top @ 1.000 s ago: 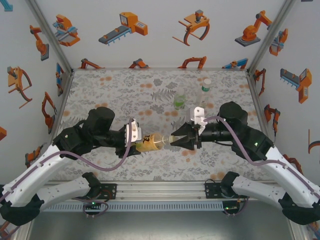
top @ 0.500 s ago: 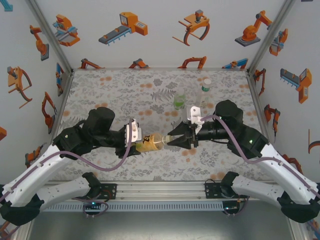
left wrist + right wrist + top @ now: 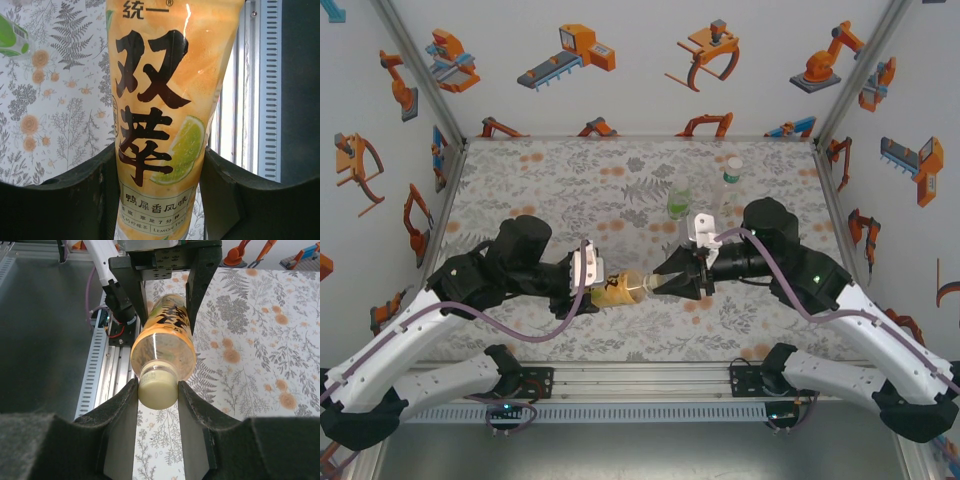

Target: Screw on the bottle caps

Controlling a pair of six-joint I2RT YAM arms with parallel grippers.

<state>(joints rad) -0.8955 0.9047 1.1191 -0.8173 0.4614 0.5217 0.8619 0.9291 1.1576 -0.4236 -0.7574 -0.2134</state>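
The amber bottle (image 3: 617,290) with a yellow label is held tilted above the table, cap end higher, and my left gripper (image 3: 592,290) is shut on its body. In the left wrist view the label (image 3: 160,115) sits squeezed between both fingers of the left gripper (image 3: 159,170). My right gripper (image 3: 665,285) faces it from the right, shut on the pale yellowish cap (image 3: 157,394), which sits on the bottle's neck. The right gripper (image 3: 157,387) touches that cap on both sides. The short green bottle (image 3: 678,205) and the slim clear bottle (image 3: 730,185) stand farther back.
The patterned table mat (image 3: 570,180) stretches behind and to the left of the arms. A metal rail (image 3: 630,380) runs along the near edge. The green bottle (image 3: 12,40) stands farther back, behind the grippers.
My right arm has shifted left and its wrist has turned while on the cap. The bottle and left gripper have hardly moved.
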